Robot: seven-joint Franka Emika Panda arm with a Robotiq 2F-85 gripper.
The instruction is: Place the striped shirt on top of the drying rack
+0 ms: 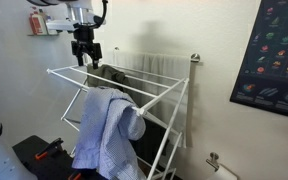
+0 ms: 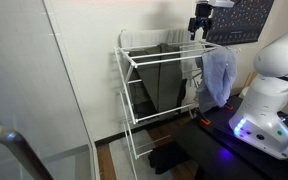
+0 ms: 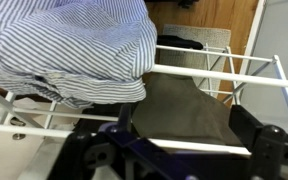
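The striped shirt (image 1: 104, 130) is light blue with fine white stripes. It hangs bunched over the front corner of the white wire drying rack (image 1: 156, 92), and shows in both exterior views (image 2: 220, 75). In the wrist view the shirt (image 3: 74, 45) fills the upper left and lies across the rack bars (image 3: 224, 78). My gripper (image 1: 84, 55) hovers just above the rack top, beside the shirt, and also shows in an exterior view (image 2: 200, 28). Its fingers (image 3: 187, 128) are spread wide and hold nothing. A dark grey cloth (image 3: 179, 110) lies below them.
The dark grey cloth (image 2: 159, 85) hangs inside the rack (image 2: 134, 60). A poster (image 1: 274, 55) is on the wall. The white robot base (image 2: 264, 100) stands on a black platform. Dark items (image 2: 169, 160) lie on the floor under the rack. A glass panel (image 2: 34, 90) stands nearby.
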